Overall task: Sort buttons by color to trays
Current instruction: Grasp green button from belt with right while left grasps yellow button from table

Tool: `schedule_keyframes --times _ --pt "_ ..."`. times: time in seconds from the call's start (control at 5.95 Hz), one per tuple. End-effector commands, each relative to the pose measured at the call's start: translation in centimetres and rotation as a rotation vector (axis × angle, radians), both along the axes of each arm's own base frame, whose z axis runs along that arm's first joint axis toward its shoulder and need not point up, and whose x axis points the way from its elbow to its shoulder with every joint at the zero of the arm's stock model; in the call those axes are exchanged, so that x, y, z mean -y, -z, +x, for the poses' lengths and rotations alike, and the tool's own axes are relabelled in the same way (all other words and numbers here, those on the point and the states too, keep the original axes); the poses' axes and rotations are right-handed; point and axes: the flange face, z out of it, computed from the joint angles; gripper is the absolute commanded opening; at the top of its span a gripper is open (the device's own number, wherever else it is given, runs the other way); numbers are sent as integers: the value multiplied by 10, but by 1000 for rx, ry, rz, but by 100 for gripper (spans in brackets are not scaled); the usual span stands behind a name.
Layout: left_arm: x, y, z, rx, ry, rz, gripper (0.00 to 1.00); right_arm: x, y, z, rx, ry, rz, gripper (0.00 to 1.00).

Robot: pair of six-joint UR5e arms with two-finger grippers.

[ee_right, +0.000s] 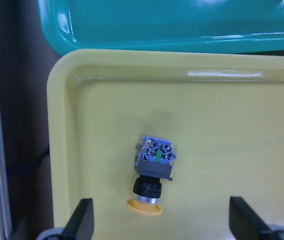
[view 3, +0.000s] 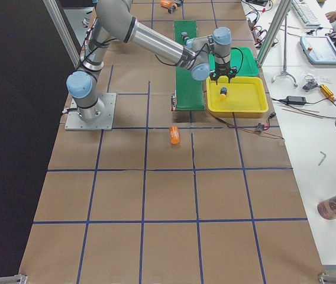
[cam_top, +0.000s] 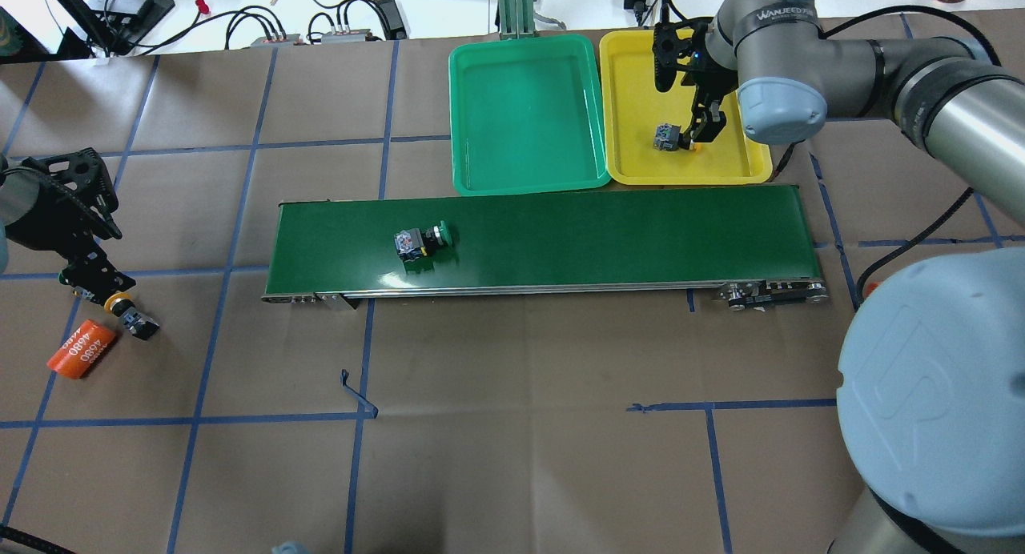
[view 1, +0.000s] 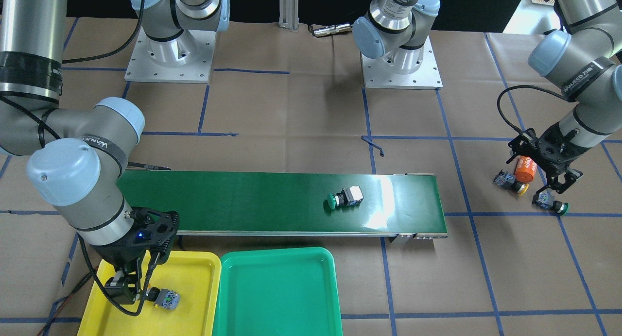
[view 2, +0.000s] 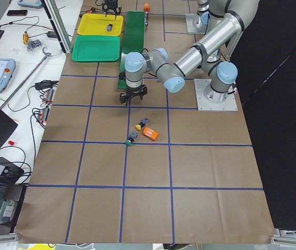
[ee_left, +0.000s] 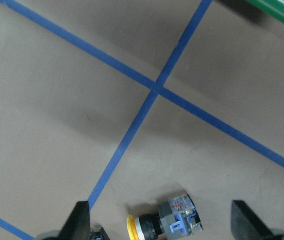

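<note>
Brown-papered surface point(cam_top: 512, 458), blue-taped: left fingers point(ee_left: 80, 222) stand apart, a yellow-capped button point(ee_left: 164, 226) lying between them; a green-capped button point(cam_top: 423, 242) rests on the conveyor belt point(cam_top: 608, 234); right fingers point(ee_right: 82, 222) spread wide over a second yellow-capped button point(ee_right: 154, 172) in the yellow tray point(ee_right: 232, 125).

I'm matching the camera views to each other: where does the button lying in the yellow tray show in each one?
Exterior front-facing: the button sits bottom left.
Overhead exterior: top right.
Exterior left: top edge, left of middle.
Exterior right: upper part, right of middle.
Left wrist: not in it.
Right wrist: lower middle.
Shared landmark: the yellow tray under it.
</note>
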Motion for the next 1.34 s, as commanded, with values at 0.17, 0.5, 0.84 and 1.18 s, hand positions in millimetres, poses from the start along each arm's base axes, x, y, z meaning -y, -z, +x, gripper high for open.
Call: schedule_keyframes --times 0.17,0.5,0.84,1.18 --pt "-34 40 11 18 510 144 97 -61 -47 63 7 83 186 100" --pt "-54 55 23 -34 805 141 97 -114 -55 159 -49 146 228 100" --pt "-59 69 27 -53 888 84 97 -154 -26 212 -58 144 263 100" --pt "-48 95 31 -46 892 38 96 -163 3 236 -40 32 201 100"
